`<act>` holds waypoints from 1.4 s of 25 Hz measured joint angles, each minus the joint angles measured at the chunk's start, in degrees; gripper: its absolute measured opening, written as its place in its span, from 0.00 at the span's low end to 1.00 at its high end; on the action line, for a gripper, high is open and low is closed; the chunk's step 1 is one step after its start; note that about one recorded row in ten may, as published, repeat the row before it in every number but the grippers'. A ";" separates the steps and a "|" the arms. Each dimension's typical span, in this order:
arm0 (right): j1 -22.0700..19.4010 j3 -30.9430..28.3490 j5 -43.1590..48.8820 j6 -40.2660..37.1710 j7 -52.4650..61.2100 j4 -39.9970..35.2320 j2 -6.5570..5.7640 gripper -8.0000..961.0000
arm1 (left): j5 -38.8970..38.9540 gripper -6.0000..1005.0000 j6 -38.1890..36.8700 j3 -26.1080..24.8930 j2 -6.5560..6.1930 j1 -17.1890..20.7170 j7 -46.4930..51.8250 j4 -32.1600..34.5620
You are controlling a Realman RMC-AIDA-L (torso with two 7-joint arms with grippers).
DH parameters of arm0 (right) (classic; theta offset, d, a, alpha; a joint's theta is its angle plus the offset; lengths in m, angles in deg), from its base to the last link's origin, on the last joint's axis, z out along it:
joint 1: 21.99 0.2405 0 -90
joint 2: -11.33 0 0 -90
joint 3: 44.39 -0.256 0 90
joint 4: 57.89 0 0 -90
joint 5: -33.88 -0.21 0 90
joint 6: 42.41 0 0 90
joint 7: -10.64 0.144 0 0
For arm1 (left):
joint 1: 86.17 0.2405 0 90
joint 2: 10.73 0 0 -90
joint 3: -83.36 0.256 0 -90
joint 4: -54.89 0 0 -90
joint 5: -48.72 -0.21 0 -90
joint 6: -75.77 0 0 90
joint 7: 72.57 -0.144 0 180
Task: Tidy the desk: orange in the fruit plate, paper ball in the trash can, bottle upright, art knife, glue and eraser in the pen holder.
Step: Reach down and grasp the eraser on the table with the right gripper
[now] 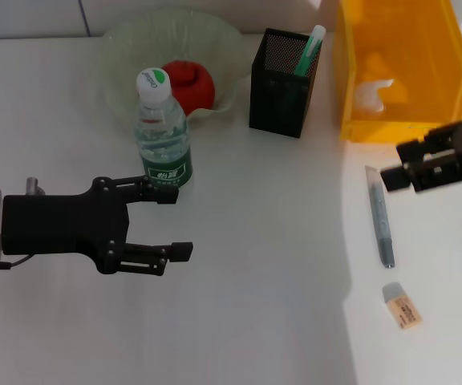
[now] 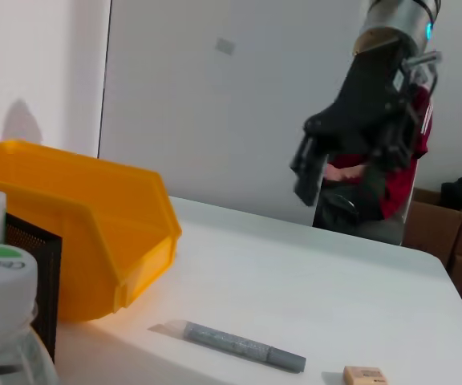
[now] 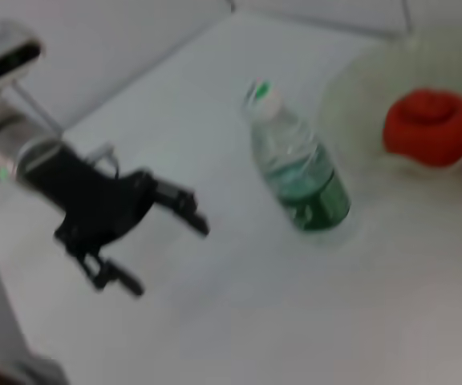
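Observation:
The bottle (image 1: pixel 163 132) stands upright on the desk, just in front of the fruit plate (image 1: pixel 131 40), which holds the orange (image 1: pixel 191 84). My left gripper (image 1: pixel 178 224) is open and empty, just in front of the bottle and apart from it. The pen holder (image 1: pixel 279 80) holds a green-and-white glue stick (image 1: pixel 311 46). The paper ball (image 1: pixel 375 92) lies in the trash can (image 1: pixel 403 120). The grey art knife (image 1: pixel 381 216) and the eraser (image 1: pixel 402 305) lie on the desk. My right gripper (image 1: pixel 399 163) is open and empty, above the knife's far end.
In the left wrist view the trash can (image 2: pixel 87 216) stands beside the pen holder (image 2: pixel 34 265), with the art knife (image 2: pixel 239 346) and the eraser (image 2: pixel 365 374) in front of it. A person in red (image 2: pixel 399 172) stands beyond the desk's right edge.

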 joint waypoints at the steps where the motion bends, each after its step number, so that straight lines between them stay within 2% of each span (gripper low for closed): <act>1: 0.00 0.00 0.00 0.00 0.00 0.00 0.00 0.68 | 0.00 0.86 -0.01 0.07 0.04 -0.10 0.02 0.00; 4: 1.97 2.66 6.53 -5.57 1.31 -1.04 0.30 0.69 | 0.00 0.86 -0.06 0.21 0.15 -0.22 -0.01 0.01; 5: 2.53 6.43 10.76 -5.96 0.69 -0.14 0.68 0.69 | 0.00 0.86 -0.07 0.22 0.17 -0.23 -0.08 0.01; 6: 2.53 6.43 10.76 -5.96 0.69 -0.14 0.68 0.69 | 0.00 0.86 -0.07 0.24 0.19 -0.25 -0.14 0.01; 11: 3.96 15.82 17.49 -2.84 0.28 3.97 1.82 0.69 | 0.00 0.86 -0.07 0.24 0.29 -0.34 -0.22 0.01; 21: 4.82 26.00 19.59 3.56 0.27 8.03 2.26 0.69 | 0.03 0.86 -0.03 0.18 0.35 -0.48 -0.26 0.01; 25: 5.03 31.88 20.62 6.34 0.63 10.21 2.29 0.69 | 0.05 0.86 -0.04 0.13 0.37 -0.49 -0.05 0.01; 35: 5.02 34.24 25.56 8.77 5.68 10.38 2.46 0.68 | 0.05 0.86 -0.15 -0.09 0.78 -0.08 -0.05 0.01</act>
